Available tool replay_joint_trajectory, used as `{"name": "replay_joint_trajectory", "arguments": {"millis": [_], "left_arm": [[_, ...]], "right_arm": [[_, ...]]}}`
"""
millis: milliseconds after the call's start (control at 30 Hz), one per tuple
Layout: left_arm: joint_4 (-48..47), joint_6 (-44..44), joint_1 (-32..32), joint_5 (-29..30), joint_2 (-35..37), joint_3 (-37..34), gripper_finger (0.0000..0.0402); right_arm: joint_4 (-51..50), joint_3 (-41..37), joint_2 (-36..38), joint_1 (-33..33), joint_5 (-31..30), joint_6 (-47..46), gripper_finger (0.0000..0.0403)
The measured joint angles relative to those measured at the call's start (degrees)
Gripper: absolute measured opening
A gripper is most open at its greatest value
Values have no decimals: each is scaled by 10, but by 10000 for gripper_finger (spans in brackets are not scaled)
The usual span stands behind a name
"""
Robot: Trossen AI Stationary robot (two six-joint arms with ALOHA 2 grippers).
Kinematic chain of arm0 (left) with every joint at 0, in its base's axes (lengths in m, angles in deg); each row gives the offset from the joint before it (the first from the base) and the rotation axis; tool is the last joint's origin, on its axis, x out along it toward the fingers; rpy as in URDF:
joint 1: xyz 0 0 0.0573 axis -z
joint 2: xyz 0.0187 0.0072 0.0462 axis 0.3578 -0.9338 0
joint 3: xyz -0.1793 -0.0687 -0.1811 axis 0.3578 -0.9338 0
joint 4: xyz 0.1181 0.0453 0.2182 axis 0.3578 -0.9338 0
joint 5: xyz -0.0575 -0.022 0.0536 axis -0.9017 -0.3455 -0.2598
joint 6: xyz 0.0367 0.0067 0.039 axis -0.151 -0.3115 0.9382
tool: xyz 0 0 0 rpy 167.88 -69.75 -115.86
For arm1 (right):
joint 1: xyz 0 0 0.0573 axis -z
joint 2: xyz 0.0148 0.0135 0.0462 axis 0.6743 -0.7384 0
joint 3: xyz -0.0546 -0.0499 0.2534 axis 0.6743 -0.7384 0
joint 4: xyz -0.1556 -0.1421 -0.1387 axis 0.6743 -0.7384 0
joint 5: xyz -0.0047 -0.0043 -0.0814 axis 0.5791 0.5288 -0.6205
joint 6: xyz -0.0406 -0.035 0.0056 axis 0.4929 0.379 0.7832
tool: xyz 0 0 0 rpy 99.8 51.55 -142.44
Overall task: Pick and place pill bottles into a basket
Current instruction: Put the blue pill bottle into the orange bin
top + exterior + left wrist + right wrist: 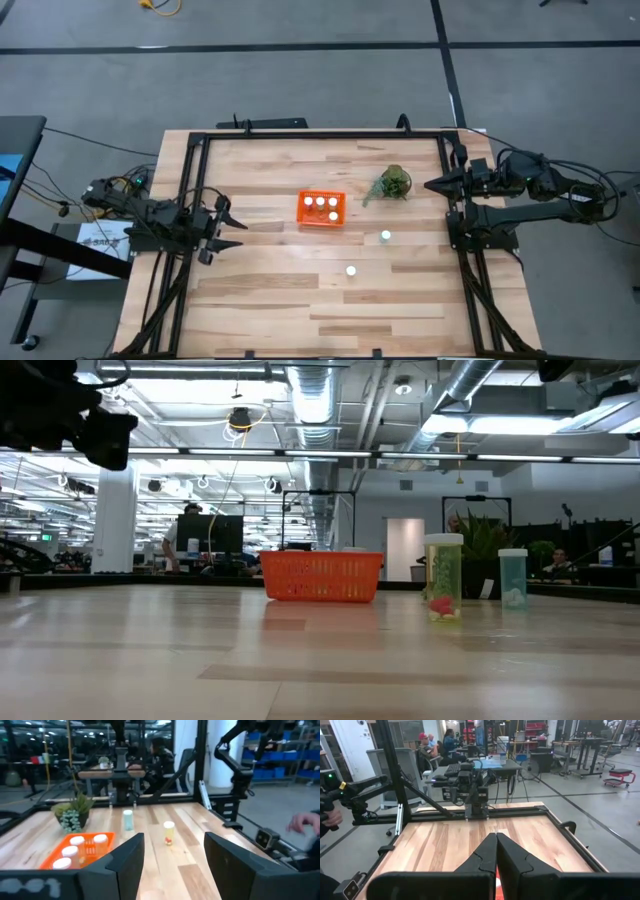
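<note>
1. Near the middle of the wooden table sits the orange basket, with 4 white-capped pill bottles inside it, one of them at.
2. Beside the basket, toward the right arm's side, stands a small green plant, apart from the basket wall.
3. On the bare boards stand 2 more pill bottles upright: one pale-green and one yellowish, both with white caps, well apart from each other and from the basket.
4. At the table's left edge waits the left gripper, its fingers half open and holding nothing.
5. At the right edge waits the right gripper, its fingers pressed together and empty.
6. Beyond the table, the low view shows a person in the room.
</note>
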Motion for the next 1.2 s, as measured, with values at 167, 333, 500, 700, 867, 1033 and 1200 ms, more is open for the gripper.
{"name": "replay_joint_trajectory", "arguments": {"millis": [167,333,500,700,867,1033,1200], "left_arm": [[-5,15,0,-33,0,0,197],[-7,13,0,-44,1,0,197],[-8,-31,0,-46,0,-1,197],[-8,-28,0,-47,0,-2,197],[-8,-27,0,-46,1,-2,197],[-8,-26,0,-46,1,-2,197],[-8,-26,0,-46,0,-2,197]], "right_arm": [[0,0,0,0,0,0,0],[0,0,0,0,0,0,0],[0,0,0,0,0,0,0],[1,0,0,0,0,4,0],[77,-6,-22,1,0,9,0],[-69,56,-111,-12,-14,29,0],[-224,167,-256,-26,-62,5,0]]}}
